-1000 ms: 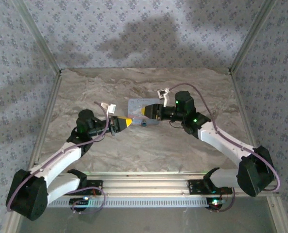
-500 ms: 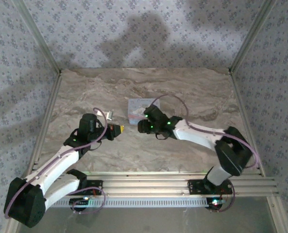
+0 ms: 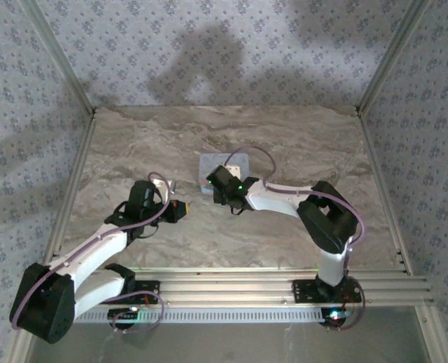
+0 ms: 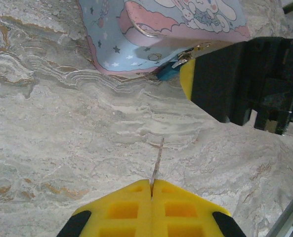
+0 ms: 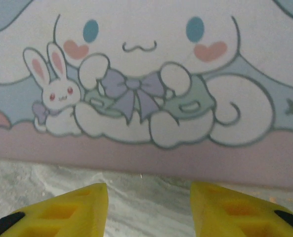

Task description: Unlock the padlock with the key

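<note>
Teal padlock [image 4: 167, 74] at the front clasp of the tin [image 4: 136, 44] looks tiny, light and likely to swing, so pinch its body; left gripper [image 4: 151, 186] clamps the thin key [image 4: 157, 159], right gripper [image 5: 148, 191] gapes empty at the tin's lid.

Padlock [image 4: 167, 74]: tiny and teal-blue, with only a sliver showing and the rest hidden. It sits at the metal clasp [image 4: 188, 53] on the near edge of the pale blue tin [image 4: 121, 47], about mid-table and slightly toward the far edge. Whether it is locked can't be told. Key [image 4: 157, 159]: a thin silver blade seen edge-on, pinched between the closed yellow fingers of the left gripper [image 4: 151, 183]. Its tip points toward the padlock and is clearly apart from it, over bare table left of centre.
</note>
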{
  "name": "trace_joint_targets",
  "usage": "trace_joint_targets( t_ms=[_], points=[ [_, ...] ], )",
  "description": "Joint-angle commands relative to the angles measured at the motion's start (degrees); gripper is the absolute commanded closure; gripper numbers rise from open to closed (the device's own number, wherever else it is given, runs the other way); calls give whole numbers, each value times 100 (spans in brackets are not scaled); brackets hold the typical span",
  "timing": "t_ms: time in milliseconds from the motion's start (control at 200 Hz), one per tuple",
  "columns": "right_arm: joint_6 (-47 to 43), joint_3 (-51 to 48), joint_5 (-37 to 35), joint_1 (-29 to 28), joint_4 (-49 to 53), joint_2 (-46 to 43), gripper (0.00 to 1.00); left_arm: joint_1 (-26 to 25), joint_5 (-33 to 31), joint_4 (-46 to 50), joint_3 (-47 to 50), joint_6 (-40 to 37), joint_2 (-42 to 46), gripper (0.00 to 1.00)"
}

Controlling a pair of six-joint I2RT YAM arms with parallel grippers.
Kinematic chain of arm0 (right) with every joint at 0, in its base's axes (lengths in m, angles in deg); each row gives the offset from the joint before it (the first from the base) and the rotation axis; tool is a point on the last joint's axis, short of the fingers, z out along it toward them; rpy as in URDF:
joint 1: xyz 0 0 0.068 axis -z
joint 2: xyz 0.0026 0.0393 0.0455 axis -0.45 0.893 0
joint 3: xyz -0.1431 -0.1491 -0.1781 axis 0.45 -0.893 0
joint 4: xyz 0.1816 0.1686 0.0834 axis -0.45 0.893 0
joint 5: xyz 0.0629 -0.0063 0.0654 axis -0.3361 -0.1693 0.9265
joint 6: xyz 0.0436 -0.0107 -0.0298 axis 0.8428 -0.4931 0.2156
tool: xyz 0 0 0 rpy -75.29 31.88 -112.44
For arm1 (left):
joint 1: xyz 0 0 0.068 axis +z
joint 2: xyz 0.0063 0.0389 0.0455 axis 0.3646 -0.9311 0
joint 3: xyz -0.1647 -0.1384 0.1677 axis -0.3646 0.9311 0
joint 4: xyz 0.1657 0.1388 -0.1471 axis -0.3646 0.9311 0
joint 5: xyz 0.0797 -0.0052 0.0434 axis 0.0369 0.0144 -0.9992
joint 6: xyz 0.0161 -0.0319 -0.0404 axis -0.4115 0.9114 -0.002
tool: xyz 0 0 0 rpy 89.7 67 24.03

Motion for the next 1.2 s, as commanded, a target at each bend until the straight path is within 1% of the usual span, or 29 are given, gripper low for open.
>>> trace_joint_targets(
  t_ms=[0, 260, 460, 804, 879, 1069, 1199],
  points=[
    [92, 280, -428, -58, 126, 257, 54, 45, 114, -174, 43, -125, -60, 100],
    [104, 662, -544, -57, 285, 684, 54, 63, 255, -255, 94, -213, -143, 100],
    [172, 868, -648, -16, 438, 936, 58, 63, 371, -356, 161, -239, -166, 100],
    [187, 1008, -730, 84, 421, 1110, 62, 72, 478, -330, 172, -354, -131, 100],
    [155, 1019, -741, 102, 385, 1119, 66, 72, 488, -321, 179, -363, -114, 100],
    [13, 1073, -609, 148, 431, 975, 91, 74, 506, -238, 188, -462, -65, 100],
    [-86, 1059, -268, 209, 575, 741, 100, 81, 599, -266, 195, -554, -43, 100]
  ],
)
